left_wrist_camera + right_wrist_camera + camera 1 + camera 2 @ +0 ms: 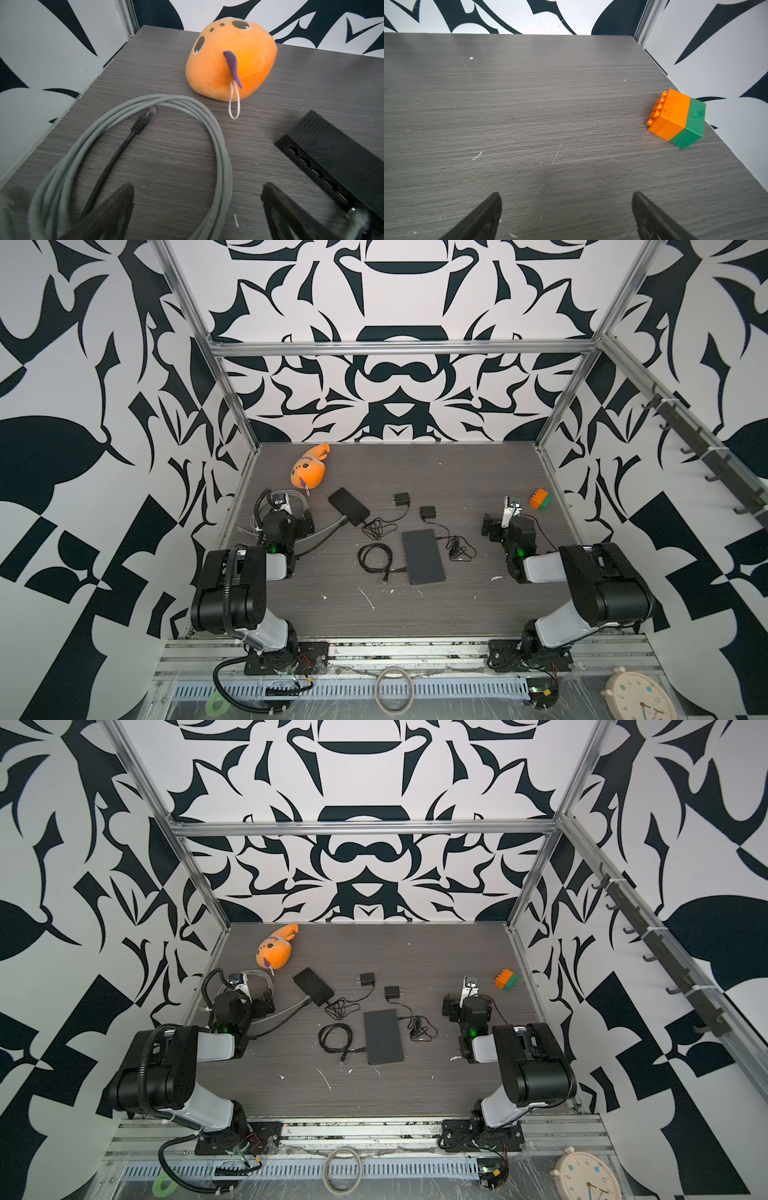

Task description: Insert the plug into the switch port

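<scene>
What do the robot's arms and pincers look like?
The left arm and right arm: bulky black housings, pale grey links, a green light near each wrist. A ribbed black hose follows the left arm. The left gripper and right gripper: dark pointed fingers.

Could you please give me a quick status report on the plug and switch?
Left gripper open, empty; right gripper open, empty. Plug lies loose, apart from switch. Grey cable coil loops around plug.

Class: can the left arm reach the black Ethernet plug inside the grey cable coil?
Probably yes: the open left gripper faces the uncovered Ethernet plug; only the grey cable coil rings it.
</scene>
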Robot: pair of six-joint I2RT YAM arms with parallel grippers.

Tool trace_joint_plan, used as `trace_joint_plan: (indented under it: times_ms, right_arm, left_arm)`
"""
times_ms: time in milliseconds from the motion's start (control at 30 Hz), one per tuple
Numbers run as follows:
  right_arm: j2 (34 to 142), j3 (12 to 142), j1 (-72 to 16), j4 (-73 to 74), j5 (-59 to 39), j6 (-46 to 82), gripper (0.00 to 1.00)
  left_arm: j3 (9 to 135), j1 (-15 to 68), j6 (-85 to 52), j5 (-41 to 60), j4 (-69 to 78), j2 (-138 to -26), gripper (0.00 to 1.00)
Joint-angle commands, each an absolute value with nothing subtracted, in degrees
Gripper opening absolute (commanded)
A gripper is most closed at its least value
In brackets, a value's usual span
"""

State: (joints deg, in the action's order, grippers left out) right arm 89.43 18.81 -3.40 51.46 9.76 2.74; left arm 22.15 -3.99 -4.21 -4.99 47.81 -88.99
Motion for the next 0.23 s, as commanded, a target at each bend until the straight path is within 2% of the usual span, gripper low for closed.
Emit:
trace_joint_plan:
  times_ms: [0,200]
  right_arm:
    - [88.4,18.9,-3.2,54.1,9.8,2.7,1.00]
    - [88.4,19.0,-3.3,53.9,9.6,2.6,1.00]
  left_arm:
    - [21.7,-4.0,-4.8,-4.2,51.8,-89.1,0.99]
    - [22.2,-4.0,-4.9,-4.1,50.2,-88.8,1.00]
